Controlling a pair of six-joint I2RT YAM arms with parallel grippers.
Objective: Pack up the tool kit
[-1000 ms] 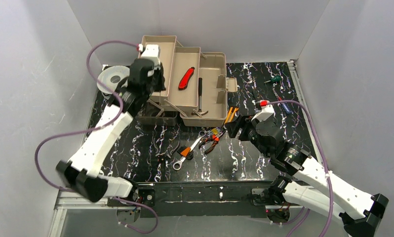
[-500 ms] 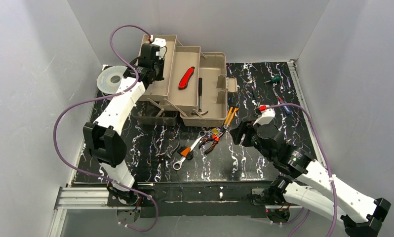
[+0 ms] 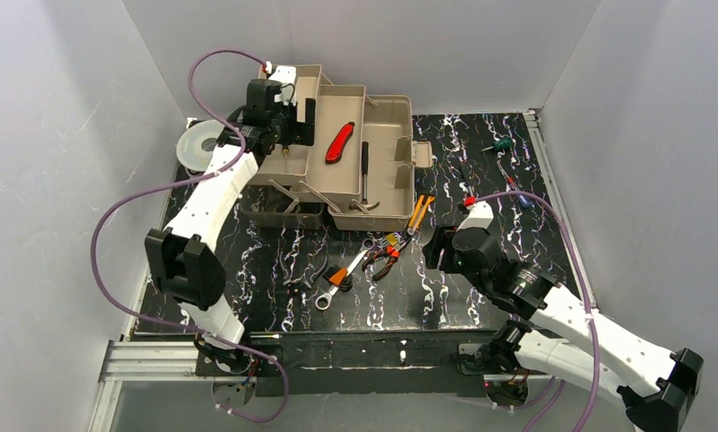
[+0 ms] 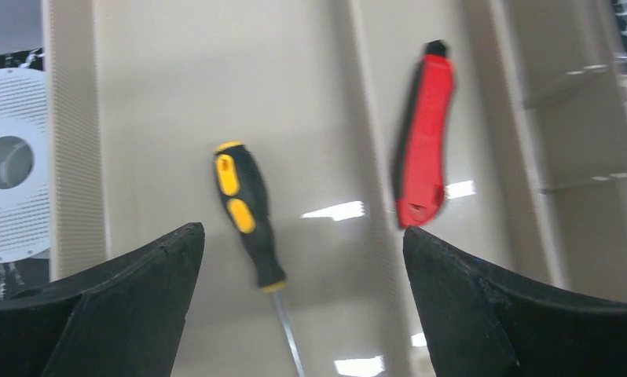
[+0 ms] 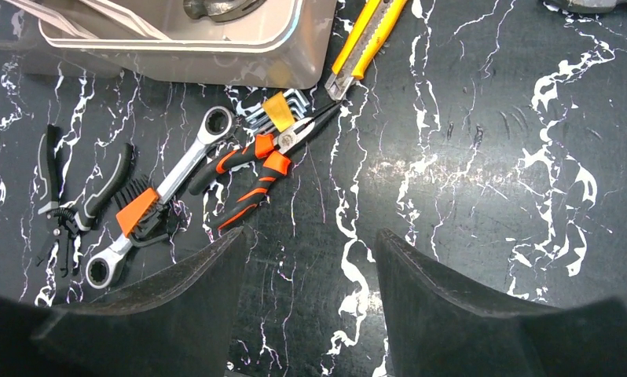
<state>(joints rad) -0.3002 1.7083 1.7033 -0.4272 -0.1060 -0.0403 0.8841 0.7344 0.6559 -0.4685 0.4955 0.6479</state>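
Marbled black table (image 3: 267,263) | left end effector (image 4: 301,236) spread over screwdriver (image 4: 247,220) in toolbox (image 4: 161,118) | right end effector (image 5: 310,234) spread near orange pliers (image 5: 251,169)

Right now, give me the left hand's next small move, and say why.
Probably lift the left hand straight up out of the toolbox tray: its jaws stand open, and the yellow-and-black screwdriver lies loose on the tray floor below, touching neither finger.

A round, pale grey wire spool (image 3: 189,151) lies flat at the far-left corner of the black, white-veined marble-pattern tabletop (image 3: 382,306); 3 plain grey walls (image 3: 445,45) surround it.
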